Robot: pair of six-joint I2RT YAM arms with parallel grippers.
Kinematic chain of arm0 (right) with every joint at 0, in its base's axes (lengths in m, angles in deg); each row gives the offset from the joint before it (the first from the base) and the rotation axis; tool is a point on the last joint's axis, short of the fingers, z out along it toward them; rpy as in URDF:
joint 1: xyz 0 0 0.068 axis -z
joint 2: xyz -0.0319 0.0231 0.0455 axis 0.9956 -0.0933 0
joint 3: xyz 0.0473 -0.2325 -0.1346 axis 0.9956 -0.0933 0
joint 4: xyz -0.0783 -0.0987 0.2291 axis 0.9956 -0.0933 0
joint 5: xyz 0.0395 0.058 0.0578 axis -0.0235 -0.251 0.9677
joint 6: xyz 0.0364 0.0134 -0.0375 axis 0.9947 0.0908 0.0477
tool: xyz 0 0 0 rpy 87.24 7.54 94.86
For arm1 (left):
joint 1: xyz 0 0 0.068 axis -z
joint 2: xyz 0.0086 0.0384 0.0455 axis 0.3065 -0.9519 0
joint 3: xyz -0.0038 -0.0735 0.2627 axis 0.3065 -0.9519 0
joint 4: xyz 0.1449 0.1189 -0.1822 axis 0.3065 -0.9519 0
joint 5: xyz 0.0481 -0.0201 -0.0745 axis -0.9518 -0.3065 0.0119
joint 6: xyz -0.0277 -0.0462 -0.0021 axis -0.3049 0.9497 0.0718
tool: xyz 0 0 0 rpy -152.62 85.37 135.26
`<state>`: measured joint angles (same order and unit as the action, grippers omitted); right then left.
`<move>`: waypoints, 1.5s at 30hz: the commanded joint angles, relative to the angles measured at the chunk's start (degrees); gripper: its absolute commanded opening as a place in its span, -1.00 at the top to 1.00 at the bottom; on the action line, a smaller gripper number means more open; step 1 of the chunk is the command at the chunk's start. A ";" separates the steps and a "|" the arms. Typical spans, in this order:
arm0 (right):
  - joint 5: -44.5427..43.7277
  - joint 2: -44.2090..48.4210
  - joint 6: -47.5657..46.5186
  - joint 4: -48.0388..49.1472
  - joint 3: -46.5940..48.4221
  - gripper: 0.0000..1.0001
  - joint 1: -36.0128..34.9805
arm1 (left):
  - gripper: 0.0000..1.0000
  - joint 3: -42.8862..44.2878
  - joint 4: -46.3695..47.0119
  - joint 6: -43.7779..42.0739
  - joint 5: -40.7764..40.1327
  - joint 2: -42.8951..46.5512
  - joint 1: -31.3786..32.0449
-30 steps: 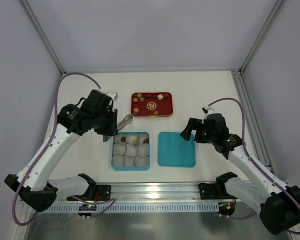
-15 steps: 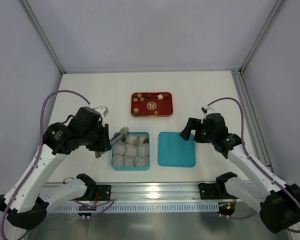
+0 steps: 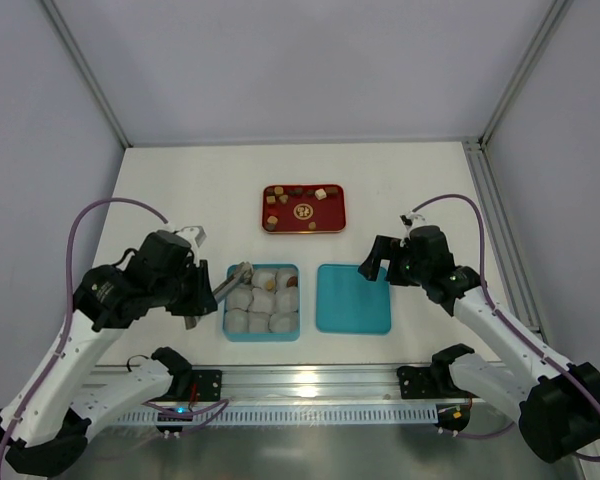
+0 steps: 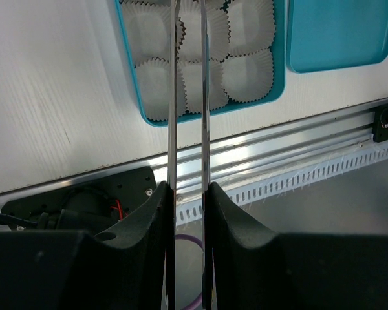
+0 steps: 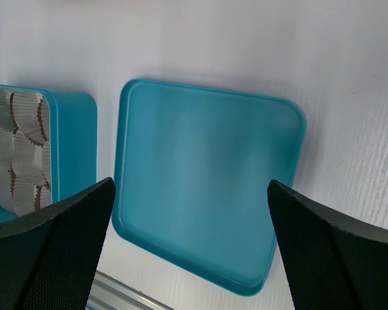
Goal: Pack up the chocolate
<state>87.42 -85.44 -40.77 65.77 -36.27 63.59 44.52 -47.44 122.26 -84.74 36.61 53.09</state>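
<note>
Several tiny chocolate pieces (image 3: 295,192), brown, tan and cream, lie on the red tray (image 3: 320,222) at the back. A teal box (image 3: 226,322) holds white paper cups (image 3: 260,318); a few brown pieces (image 3: 290,284) sit in its far row. My left gripper (image 3: 202,292) is shut on metal tongs (image 3: 238,275), whose blades reach over the box's far left corner. In the left wrist view the blades (image 4: 173,97) run up over the cups (image 4: 246,71); their tips are out of frame. My right gripper (image 3: 375,268) is open and empty above the teal lid (image 3: 353,300).
The lid (image 5: 200,181) lies flat right of the box (image 5: 77,142). An aluminium rail (image 3: 310,380) runs along the near edge by both arm bases. Grey walls enclose the white table on three sides.
My left arm has pulled back from beside the red tray toward the near left, carrying the tongs down to the box's far left corner. The right arm has not moved.
</note>
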 commanded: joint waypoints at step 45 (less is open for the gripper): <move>0.98 -1.03 1.76 5.13 -1.96 -1.00 -1.18 | 0.81 -6.85 -17.17 0.21 -1.32 3.32 1.93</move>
<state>87.71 -86.20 -39.41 68.41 -37.69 62.63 38.55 -47.42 122.64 -86.86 39.35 54.40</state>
